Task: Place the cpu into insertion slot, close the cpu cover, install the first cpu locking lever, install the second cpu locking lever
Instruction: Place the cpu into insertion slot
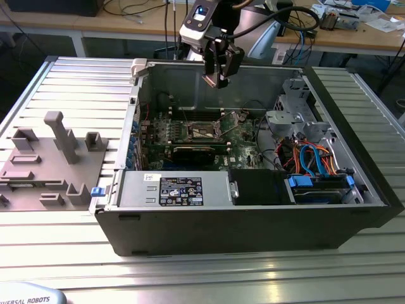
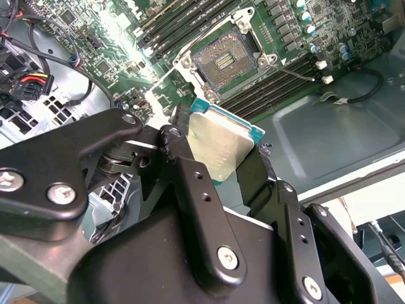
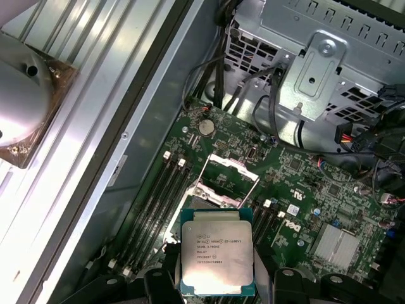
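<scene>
My gripper (image 1: 218, 79) hangs above the open black computer case (image 1: 240, 221), shut on the cpu. The cpu (image 3: 217, 250) is a small square chip with a silvery top, held by its edges between the black fingers (image 2: 183, 152); its metal face (image 2: 218, 144) shows tilted in the second wrist view. Below it on the green motherboard (image 1: 243, 142) lies the insertion slot (image 2: 224, 60), a dark square socket with a silvery rim and nothing in it. The cpu cover (image 3: 228, 172) stands raised at the socket's edge. A thin lever rod (image 2: 297, 73) lies loose beside the socket.
A long black card (image 1: 196, 151) lies in front of the socket. The power supply (image 1: 177, 190) fills the case's front, with a drive cage (image 1: 291, 107) and blue and orange cables (image 1: 313, 158) at the exterior view's right. A grey fixture plate (image 1: 50, 158) sits outside on the left.
</scene>
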Available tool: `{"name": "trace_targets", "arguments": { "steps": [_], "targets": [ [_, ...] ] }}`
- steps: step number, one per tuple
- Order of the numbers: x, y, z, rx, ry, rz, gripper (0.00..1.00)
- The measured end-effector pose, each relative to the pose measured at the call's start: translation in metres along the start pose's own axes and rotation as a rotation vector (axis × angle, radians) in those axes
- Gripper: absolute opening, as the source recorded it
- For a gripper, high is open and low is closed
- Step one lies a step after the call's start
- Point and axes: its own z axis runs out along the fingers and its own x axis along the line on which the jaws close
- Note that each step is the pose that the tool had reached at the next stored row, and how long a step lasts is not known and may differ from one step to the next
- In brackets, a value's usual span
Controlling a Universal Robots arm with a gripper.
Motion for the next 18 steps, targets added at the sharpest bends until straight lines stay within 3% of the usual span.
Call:
{"name": "trace_targets", "arguments": {
  "steps": [18],
  "targets": [
    [0.0, 0.0, 0.0, -0.0001, -0.0013, 0.017, 0.54]
  ]
}}
